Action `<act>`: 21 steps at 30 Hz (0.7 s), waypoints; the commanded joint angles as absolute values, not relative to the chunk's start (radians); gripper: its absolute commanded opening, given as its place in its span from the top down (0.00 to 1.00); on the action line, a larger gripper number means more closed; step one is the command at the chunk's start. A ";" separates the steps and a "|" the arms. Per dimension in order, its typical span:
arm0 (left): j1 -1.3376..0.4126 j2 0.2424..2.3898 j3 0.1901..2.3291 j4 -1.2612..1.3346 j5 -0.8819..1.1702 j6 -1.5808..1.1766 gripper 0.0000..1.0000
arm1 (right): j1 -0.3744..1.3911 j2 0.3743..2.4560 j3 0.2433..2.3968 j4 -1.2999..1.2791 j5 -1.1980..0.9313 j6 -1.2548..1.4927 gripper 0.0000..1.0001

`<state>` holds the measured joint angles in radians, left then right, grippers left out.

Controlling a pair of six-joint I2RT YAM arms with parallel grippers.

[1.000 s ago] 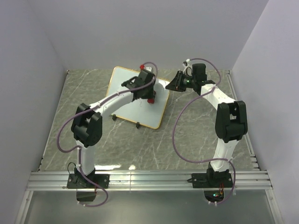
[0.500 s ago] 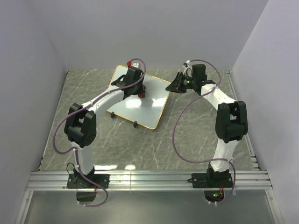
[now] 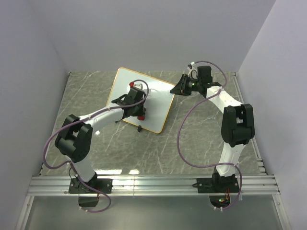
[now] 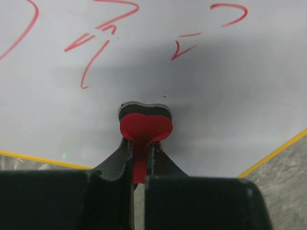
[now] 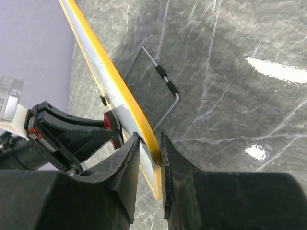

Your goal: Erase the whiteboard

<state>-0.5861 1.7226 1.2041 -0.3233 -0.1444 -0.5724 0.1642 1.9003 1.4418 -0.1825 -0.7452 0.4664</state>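
Red eraser (image 4: 145, 127) pulled nearer, across whiteboard (image 3: 160, 99)

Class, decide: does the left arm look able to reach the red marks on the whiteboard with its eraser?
Probably yes: the left claw holds the eraser against the whiteboard, with only bare board before the red marks.

The left arm (image 3: 103, 113) and right arm (image 3: 217, 98) share white tubular links, bulky black joint housings, a looping mauve cable (image 3: 178, 138) and a black base plate (image 3: 89, 186) at the frame's bottom, while the left tool (image 4: 140, 143) and right tool (image 5: 149, 143) have matte black wedge-shaped fingers.
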 commanded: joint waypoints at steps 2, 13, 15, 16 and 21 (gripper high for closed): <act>-0.620 1.778 1.212 -0.373 -0.107 -0.581 1.00 | 0.181 1.871 1.460 -0.218 -0.692 0.454 1.00; -0.514 1.911 1.619 -0.500 -0.163 -0.515 1.00 | 0.183 1.844 1.437 -0.238 -0.690 0.430 1.00; -0.499 1.945 1.672 -0.518 -0.156 -0.511 1.00 | 0.181 1.842 1.433 -0.235 -0.692 0.428 1.00; -0.497 1.959 1.724 -0.525 -0.156 -0.505 1.00 | 0.183 1.841 1.430 -0.235 -0.690 0.429 1.00; -0.500 2.023 1.819 -0.545 -0.118 -0.512 1.00 | 0.183 1.839 1.417 -0.224 -0.695 0.434 1.00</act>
<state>-0.4931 1.9789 1.7664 -0.5602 -0.1383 -0.5308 0.1703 1.8797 1.4357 -0.1967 -0.7368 0.4553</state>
